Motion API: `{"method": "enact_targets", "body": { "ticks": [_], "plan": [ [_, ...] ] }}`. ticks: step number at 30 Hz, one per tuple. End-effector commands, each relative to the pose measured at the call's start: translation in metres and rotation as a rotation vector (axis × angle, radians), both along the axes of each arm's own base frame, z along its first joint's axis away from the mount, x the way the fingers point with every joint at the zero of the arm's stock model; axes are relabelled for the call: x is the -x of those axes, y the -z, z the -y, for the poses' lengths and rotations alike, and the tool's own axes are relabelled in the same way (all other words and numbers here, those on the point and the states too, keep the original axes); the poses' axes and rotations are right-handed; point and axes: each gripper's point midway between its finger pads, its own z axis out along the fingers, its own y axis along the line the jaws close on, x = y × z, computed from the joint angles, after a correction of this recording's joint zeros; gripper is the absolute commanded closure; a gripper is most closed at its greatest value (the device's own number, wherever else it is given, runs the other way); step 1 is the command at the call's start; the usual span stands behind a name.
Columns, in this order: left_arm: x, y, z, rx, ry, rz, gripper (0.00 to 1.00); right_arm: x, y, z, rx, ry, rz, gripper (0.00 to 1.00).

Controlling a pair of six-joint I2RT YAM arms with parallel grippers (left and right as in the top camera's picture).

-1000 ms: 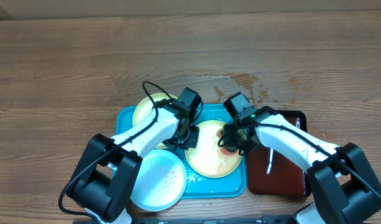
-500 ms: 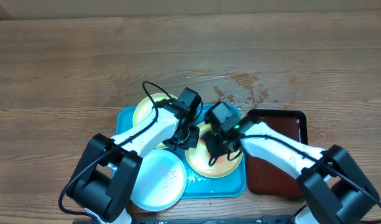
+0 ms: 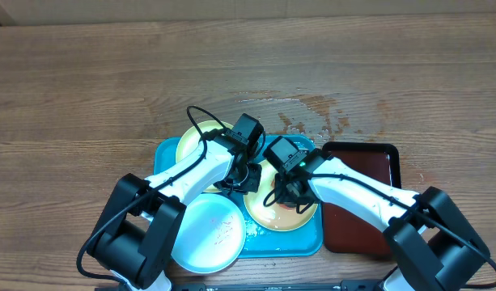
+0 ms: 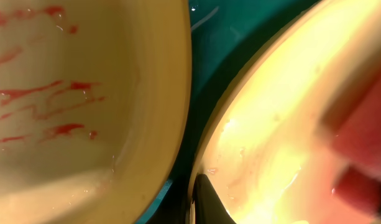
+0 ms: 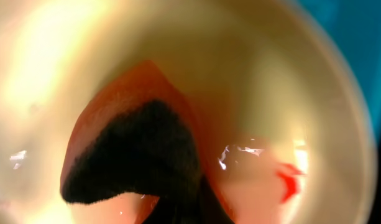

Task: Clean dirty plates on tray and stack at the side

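Overhead: your left gripper [image 3: 246,176], jaws together, and right gripper [image 3: 292,192] over the round yellow-rimmed plate [image 3: 268,215], right half of the turquoise tray [image 3: 164,155].
Left wrist: red streaks on the glossy far-left plate [image 4: 66,93].
Right wrist: right jaws clamped on a fuzzy-patched orange sponge [image 5: 134,149].

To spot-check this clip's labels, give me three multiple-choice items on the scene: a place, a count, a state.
1. The dark red-brown tray lies: A) on the turquoise tray; B) beside it, on the right arm's side; C) on the left arm's side.
2. How many plates show? A) one; B) two; C) three.
3. The right tool is: A) shut on a reddish pad on the right-hand plate; B) open over bare table; C) out of view.
B: overhead shows it at the turquoise tray's right edge. C: two yellow-rimmed, one pale blue. A: the right wrist view shows the pad against the plate.
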Motion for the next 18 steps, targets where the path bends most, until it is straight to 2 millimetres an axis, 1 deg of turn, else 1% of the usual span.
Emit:
{"method": "enact_targets", "body": {
  "ticks": [1, 6, 8, 9, 13, 18],
  "plan": [
    [0.002, 0.014, -0.009, -0.060, -0.007, -0.019, 0.96, 0.000, 0.022, 0.066, 0.232, 0.167, -0.010, 0.96],
    [0.002, 0.014, -0.009, -0.060, -0.007, -0.018, 0.96, 0.010, 0.019, 0.087, 0.288, 0.200, -0.073, 0.96],
    [0.002, 0.014, -0.009, -0.060, -0.008, -0.018, 0.96, 0.015, 0.018, 0.091, 0.301, 0.175, -0.098, 0.96],
    [0.002, 0.014, -0.009, -0.060, -0.007, -0.018, 0.96, 0.017, 0.018, 0.088, 0.289, 0.139, -0.113, 0.96],
    [0.002, 0.014, -0.009, -0.060, -0.007, -0.018, 0.96, 0.029, 0.022, 0.057, 0.151, -0.084, -0.184, 0.96],
    [0.002, 0.014, -0.009, -0.060, -0.007, -0.018, 0.96, 0.047, 0.020, 0.005, -0.099, -0.350, -0.235, 0.96]
  ]
}}
